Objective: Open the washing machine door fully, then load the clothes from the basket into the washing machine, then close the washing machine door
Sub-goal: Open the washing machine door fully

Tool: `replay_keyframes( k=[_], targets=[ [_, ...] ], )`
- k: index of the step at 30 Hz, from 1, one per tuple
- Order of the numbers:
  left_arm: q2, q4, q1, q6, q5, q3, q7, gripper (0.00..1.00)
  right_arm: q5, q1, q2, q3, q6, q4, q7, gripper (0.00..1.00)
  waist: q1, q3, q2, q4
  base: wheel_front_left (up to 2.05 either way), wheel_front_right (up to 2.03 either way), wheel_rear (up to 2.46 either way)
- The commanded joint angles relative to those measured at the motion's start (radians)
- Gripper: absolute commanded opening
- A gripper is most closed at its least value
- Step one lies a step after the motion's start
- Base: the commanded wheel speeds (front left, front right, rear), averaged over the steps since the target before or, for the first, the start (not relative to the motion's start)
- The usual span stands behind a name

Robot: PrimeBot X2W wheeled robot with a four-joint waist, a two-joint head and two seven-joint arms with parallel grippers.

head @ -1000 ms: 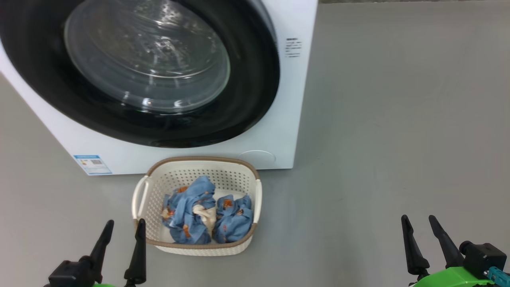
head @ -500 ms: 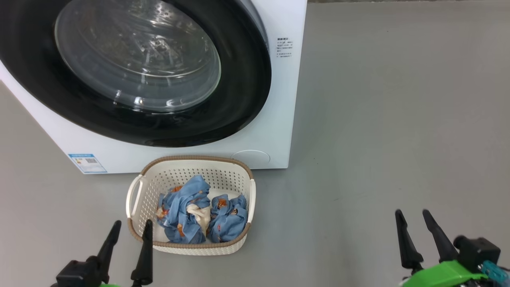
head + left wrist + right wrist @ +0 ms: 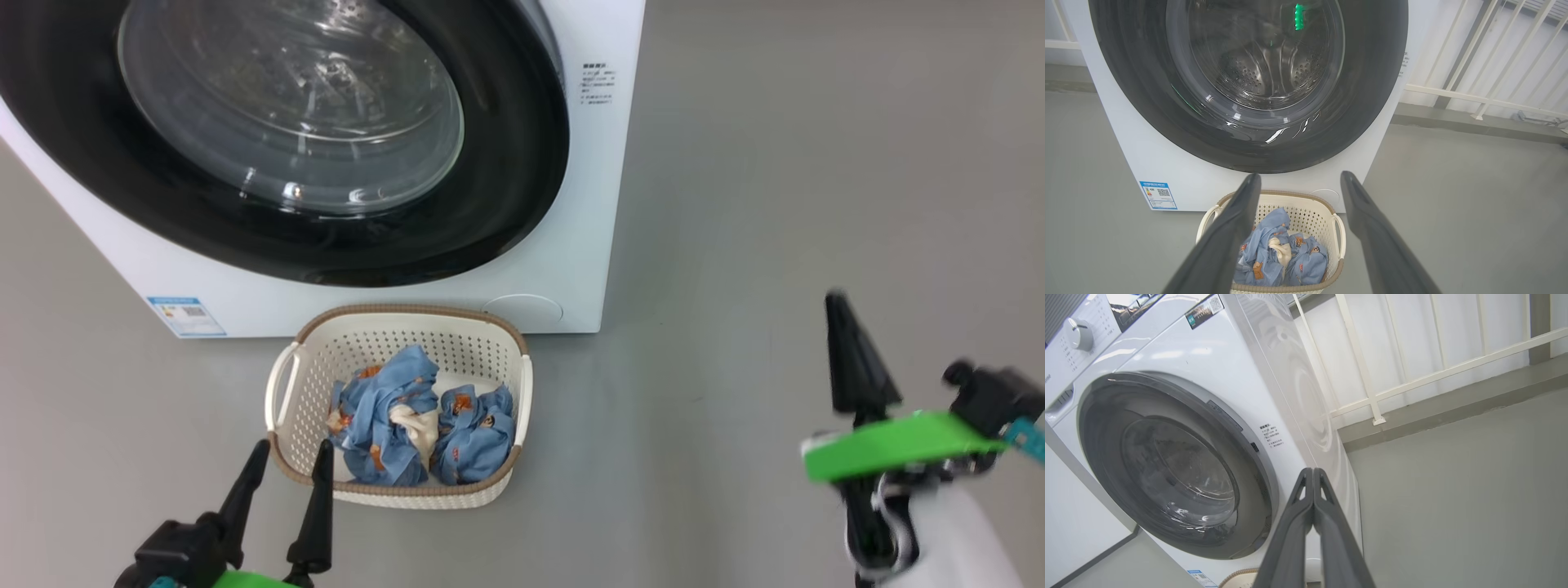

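The white washing machine (image 3: 563, 245) stands ahead with its round black door (image 3: 506, 204) shut flat against the front, glass porthole (image 3: 294, 106) in its centre. Before it on the floor sits the cream basket (image 3: 522, 400), holding crumpled light-blue clothes (image 3: 392, 416) with a bit of white cloth. My left gripper (image 3: 287, 453) stands open at the basket's near left rim; in the left wrist view its fingers (image 3: 1237, 220) frame the basket (image 3: 1340, 224). My right gripper (image 3: 837, 306) is shut on nothing, raised over bare floor to the right; in the right wrist view (image 3: 1312, 471) it points at the machine's right front edge.
Grey floor (image 3: 775, 204) stretches to the right of the machine. A white railing (image 3: 1412, 379) and a low kerb run behind. A blue label (image 3: 186, 316) sits at the machine's lower left. A control dial (image 3: 1077, 333) is at its top.
My right gripper has shut and risen from the lower right corner toward the machine. The left gripper stays open near the basket. The head camera has shifted a little.
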State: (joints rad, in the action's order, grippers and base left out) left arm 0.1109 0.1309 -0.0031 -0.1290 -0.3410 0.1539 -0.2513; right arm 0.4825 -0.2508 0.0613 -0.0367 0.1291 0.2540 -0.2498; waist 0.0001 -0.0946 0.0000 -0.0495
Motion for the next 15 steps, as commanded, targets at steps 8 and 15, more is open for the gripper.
replay_keyframes(
  k=[8, 15],
  targets=[
    [0.021, -0.031, -0.079, -0.002, -0.021, -0.001, -0.010, 1.00, 0.190, -0.235, -0.008, 0.032, 0.002, 0.015, -0.012, 0.00, 0.0000, -0.063, 0.0000, -0.048, 0.00, 0.00, 0.00],
    [0.022, -0.033, -0.126, -0.002, -0.039, 0.028, -0.010, 1.00, 0.355, -0.417, 0.053, 0.088, 0.002, 0.065, -0.012, 0.00, 0.0000, -0.123, 0.0000, -0.106, 0.00, 0.00, 0.00]
  ],
)
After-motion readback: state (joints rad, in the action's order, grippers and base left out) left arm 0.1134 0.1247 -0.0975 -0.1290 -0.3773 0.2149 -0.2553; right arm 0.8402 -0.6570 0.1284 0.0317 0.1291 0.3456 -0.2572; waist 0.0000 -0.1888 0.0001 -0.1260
